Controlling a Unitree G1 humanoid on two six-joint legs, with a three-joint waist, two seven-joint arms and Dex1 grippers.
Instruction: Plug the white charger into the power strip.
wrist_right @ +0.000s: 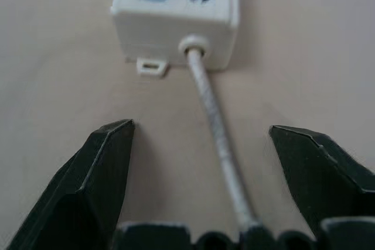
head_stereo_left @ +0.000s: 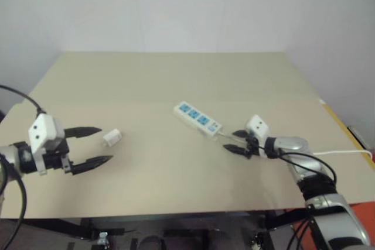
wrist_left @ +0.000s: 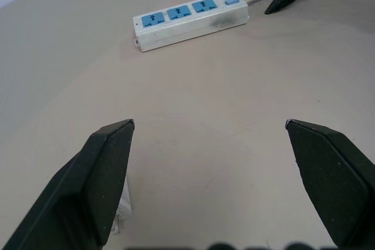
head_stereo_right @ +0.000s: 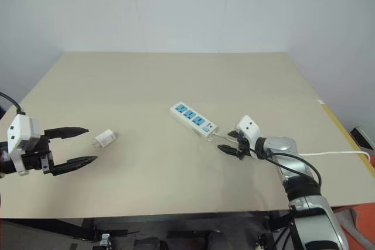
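The power strip (head_stereo_left: 197, 118) lies at an angle mid-table, a flat white bar with three blue socket faces and a switch at its near right end. Its thin white cord (wrist_right: 217, 133) runs from that end between the two fingers of my right gripper (head_stereo_left: 229, 140). That gripper is open, straddles the cord close behind the strip's end (wrist_right: 176, 10), and does not touch it. The white charger (head_stereo_left: 112, 137) lies on the table to the left. My left gripper (head_stereo_left: 106, 144) hovers wide open just short of it, with the charger (wrist_left: 123, 209) partly hidden behind one finger.
The beige table (head_stereo_left: 176, 80) reaches a white wall at the back. The cord (head_stereo_left: 345, 152) trails off past the table's right edge. Bare tabletop lies between the charger and the power strip (wrist_left: 187, 21).
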